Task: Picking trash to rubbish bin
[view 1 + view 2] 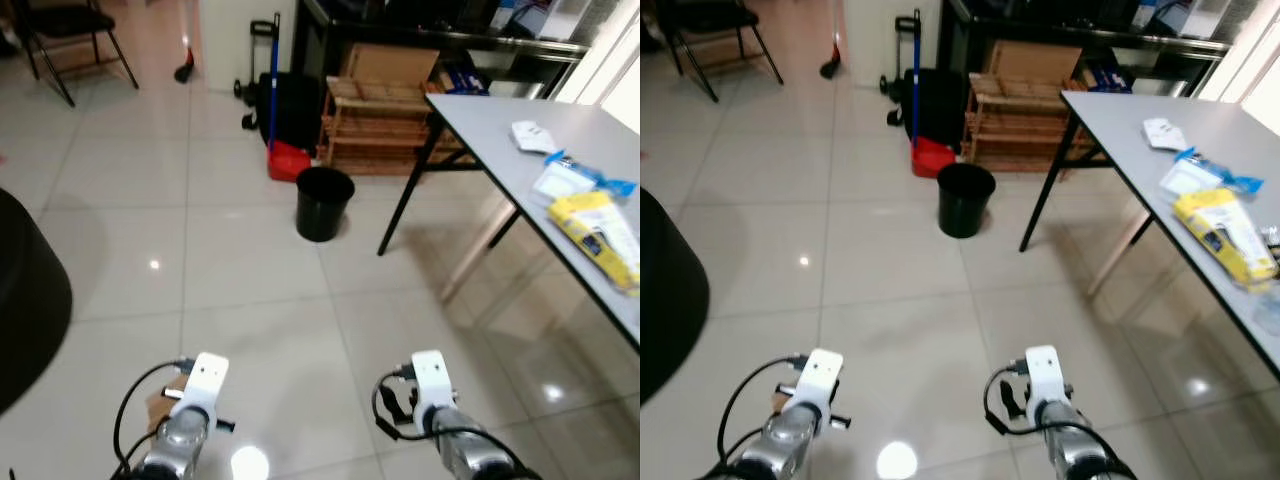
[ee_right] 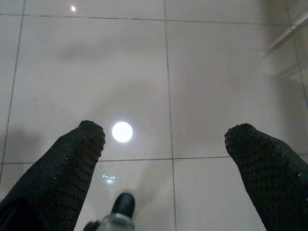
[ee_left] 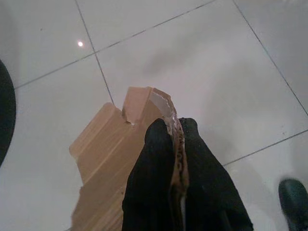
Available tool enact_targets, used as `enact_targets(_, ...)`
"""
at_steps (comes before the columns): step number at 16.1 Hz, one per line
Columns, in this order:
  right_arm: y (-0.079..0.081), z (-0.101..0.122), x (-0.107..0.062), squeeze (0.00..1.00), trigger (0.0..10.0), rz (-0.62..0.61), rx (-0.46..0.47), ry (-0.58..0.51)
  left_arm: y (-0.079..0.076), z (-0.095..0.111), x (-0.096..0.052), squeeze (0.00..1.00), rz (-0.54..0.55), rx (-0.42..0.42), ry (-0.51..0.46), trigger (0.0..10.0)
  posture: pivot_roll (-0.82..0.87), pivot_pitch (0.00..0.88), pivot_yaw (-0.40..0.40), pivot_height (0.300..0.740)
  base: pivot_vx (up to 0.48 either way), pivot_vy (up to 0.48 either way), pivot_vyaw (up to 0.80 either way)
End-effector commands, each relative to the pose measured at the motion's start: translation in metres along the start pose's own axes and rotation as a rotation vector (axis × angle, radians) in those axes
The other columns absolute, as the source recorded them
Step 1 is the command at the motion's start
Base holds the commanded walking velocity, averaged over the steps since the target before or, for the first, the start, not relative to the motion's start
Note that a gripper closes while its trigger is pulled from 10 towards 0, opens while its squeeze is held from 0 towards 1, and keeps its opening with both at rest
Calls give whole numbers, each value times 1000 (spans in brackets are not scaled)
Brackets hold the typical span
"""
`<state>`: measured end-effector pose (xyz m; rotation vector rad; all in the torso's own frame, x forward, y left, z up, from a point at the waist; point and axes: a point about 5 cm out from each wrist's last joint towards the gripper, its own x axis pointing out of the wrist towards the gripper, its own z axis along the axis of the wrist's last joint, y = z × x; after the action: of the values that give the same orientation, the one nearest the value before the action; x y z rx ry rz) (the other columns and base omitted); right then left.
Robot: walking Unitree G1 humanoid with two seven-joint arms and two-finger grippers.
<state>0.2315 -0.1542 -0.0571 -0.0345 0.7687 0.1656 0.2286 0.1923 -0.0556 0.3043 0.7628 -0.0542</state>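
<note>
A torn piece of brown cardboard (image 3: 113, 159) is pinched between the two black fingers of my left gripper (image 3: 174, 129), which is shut on it above the tiled floor. A corner of that cardboard (image 1: 160, 403) peeks out beside my left wrist in the head view. The black rubbish bin (image 1: 323, 203) stands on the floor ahead, near the table leg. My right gripper (image 2: 166, 135) hangs open over bare tiles with nothing between its fingers (image 2: 77, 149).
A grey table (image 1: 500, 130) on the right carries a yellow packet (image 1: 600, 232) and white and blue wrappers. A red dustpan (image 1: 288, 160), wooden crate shelves (image 1: 375, 125) and a chair (image 1: 75, 40) lie beyond. A dark round object (image 1: 25, 300) sits at left.
</note>
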Motion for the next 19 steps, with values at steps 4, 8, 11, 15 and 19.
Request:
enact_targets(4, -19, -17, -7, 0, 10000, -72, 25, 49, -17, -7, -2, 0, -39, -17, 30, 10000, -41, 43, -127, 740, 325, 0, 0)
enact_targets(8, -24, -34, -13, 0, 10000, -95, 11, 115, -21, -26, -7, 0, -59, -27, 104, 10000, -35, 33, -122, 740, 315, 0, 0)
enact_targets(11, -24, -37, -14, 0, 10000, -102, 26, 120, -23, -29, -8, 0, -63, -31, 119, 10000, -36, 42, -122, 740, 310, 0, 0)
enact_targets(15, -24, -34, -13, 0, 10000, -106, 52, 98, -23, -29, -7, 0, -60, -46, 126, 10000, -40, 58, -122, 740, 306, 0, 0)
enact_targets(19, -22, -29, -11, 0, 10000, -103, 60, 82, -25, -24, -6, 0, -63, -48, 116, 10000, -39, 65, -124, 740, 296, 0, 0)
